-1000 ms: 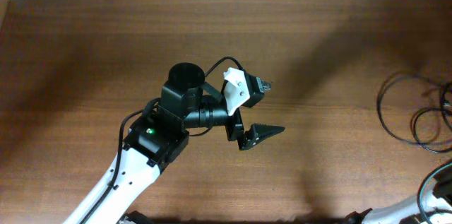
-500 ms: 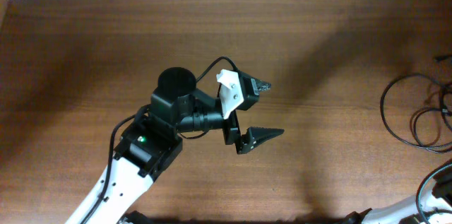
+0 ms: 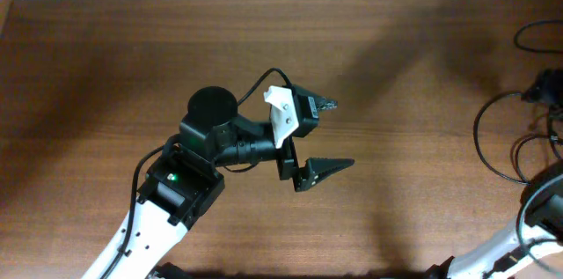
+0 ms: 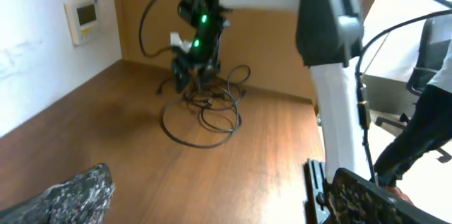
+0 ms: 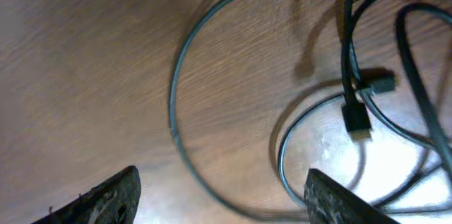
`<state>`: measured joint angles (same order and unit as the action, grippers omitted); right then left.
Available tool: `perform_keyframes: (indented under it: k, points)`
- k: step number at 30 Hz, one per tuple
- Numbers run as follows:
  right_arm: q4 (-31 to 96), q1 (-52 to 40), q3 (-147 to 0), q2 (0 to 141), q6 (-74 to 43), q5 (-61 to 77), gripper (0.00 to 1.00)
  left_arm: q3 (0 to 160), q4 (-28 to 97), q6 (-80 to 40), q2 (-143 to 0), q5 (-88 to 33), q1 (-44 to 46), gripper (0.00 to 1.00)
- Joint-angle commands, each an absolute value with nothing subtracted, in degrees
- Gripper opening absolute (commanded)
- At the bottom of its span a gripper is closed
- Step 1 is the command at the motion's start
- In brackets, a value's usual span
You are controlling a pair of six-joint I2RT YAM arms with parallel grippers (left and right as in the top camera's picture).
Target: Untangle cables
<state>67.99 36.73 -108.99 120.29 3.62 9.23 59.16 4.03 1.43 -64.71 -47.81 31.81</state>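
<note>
Your left gripper (image 3: 332,134) hangs over the middle of the wooden table (image 3: 396,50), its 2 fingers spread wide with nothing between them. The cables (image 3: 477,138) lie well apart from it at the table's right edge, as several loose black loops overlapping one another. Your right arm (image 3: 538,217) rises from the lower right corner and bends over that heap. The left wrist camera shows it reaching down to the cables (image 4: 212,100) at the table's far end, though you cannot tell from there whether it touches them. From the right wrist camera, the right gripper (image 5: 220,181) is poised close above the wood, jaws apart and clamping nothing. 1 large cable loop (image 5: 171,104) curves across the gap beneath them, and a small black plug (image 5: 357,119) lies to the right among crossing strands.
</note>
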Motion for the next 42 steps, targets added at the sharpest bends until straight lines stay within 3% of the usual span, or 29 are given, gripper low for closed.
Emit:
perform_keyframes:
  k: [1, 8, 23, 24, 26, 28, 29, 30, 34, 37, 38, 39, 42]
  points:
    - [64.45, 35.33, -109.51, 126.28, -1.5, 8.45, 0.71, 59.86, 3.49, 0.82, -63.99, -48.23, 31.83, 0.99]
    - [47.03, 32.73, -109.51, 129.14, -10.22, 9.65, 0.62, 59.86, 3.4, 0.86, -63.99, -48.18, 31.83, 0.99]
    - [46.54, 32.1, -105.54, 133.03, -11.49, 4.21, 0.6, 59.86, 3.29, 0.84, -63.99, -45.17, 31.83, 0.99]
    - [46.15, 32.1, -105.25, 133.75, -11.51, 4.25, 0.56, 59.86, 3.29, 0.84, -63.99, -45.17, 31.83, 0.99]
    - [45.5, 32.1, -105.25, 134.69, -11.49, 4.25, 0.38, 59.86, 3.22, 0.86, -63.99, -45.15, 31.83, 0.99]
    - [44.66, 32.1, -105.27, 134.76, -11.46, 5.67, 0.27, 59.86, 3.05, 0.86, -63.99, -45.15, 31.83, 0.99]
    - [44.07, 32.23, -105.27, 134.74, -11.31, 8.8, 0.12, 59.86, 3.07, 0.84, -63.99, -45.17, 31.83, 0.99]
    - [43.55, 32.29, -105.27, 134.74, -11.2, 11.73, 0.07, 59.86, 3.05, 0.84, -63.99, -45.17, 31.83, 0.99]
    - [41.58, 33.98, -109.12, 134.63, -11.27, 27.46, 0.04, 59.86, 3.29, 0.84, -63.99, -45.17, 31.83, 0.99]
    - [43.77, 36.01, -113.71, 132.86, -10.98, 27.7, 0.04, 59.86, 3.66, 0.86, -63.99, -45.17, 31.83, 0.99]
    - [44.93, 36.56, -114.63, 132.35, -10.98, 28.12, 0.28, 59.86, 3.62, 0.86, -63.99, -45.12, 31.83, 0.99]
    - [46.85, 36.77, -114.96, 132.05, -9.21, 28.08, 0.62, 59.86, 3.53, 0.86, -63.99, -45.15, 31.83, 0.99]
    - [51.79, 36.77, -114.91, 132.05, -6.02, 25.87, 0.83, 59.86, 3.51, 0.84, -63.99, -45.19, 31.83, 0.99]
